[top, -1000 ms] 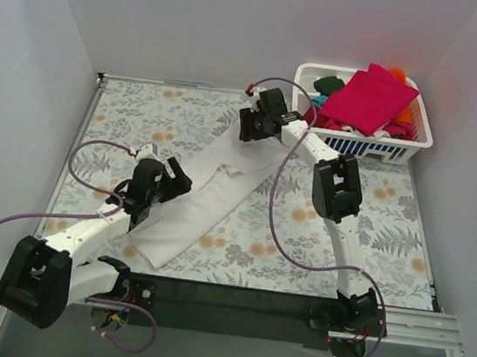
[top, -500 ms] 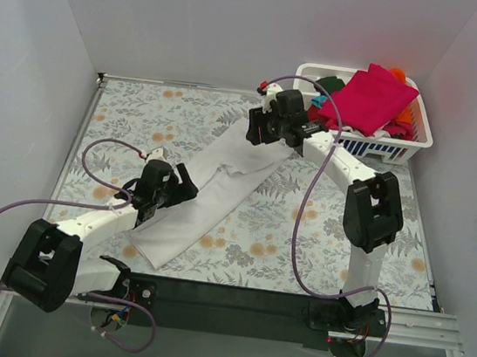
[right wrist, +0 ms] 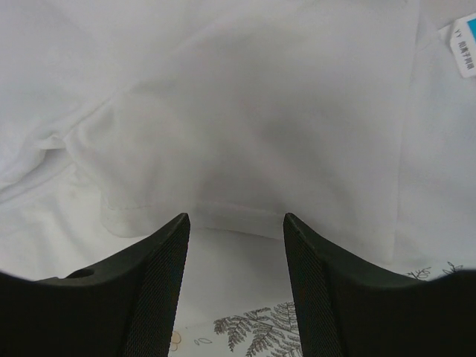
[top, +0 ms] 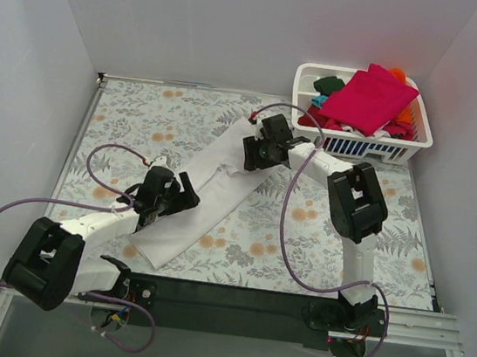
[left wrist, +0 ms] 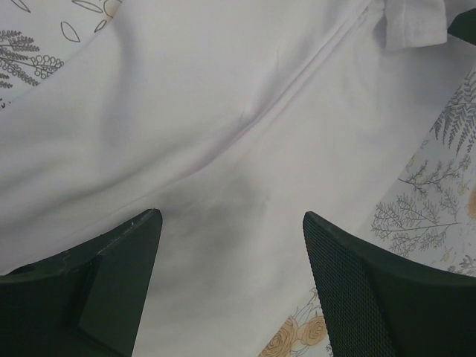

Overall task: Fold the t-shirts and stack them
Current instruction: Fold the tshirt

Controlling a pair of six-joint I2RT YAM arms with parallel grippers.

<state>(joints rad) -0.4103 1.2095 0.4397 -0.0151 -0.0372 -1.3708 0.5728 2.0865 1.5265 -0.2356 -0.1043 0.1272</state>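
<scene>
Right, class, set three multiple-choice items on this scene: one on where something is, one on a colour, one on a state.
1. Where on the table is the white basket? A near left corner B far right corner C centre
2. What colour is the t-shirt topping the basket's pile? A magenta B white C black
3. How is the left gripper? A shut on the basket B shut on a sleeve C open over the white t-shirt
Key: B, it sits at the far right corner; A, magenta cloth lies uppermost; C, its fingers stand apart, gripping nothing.
</scene>
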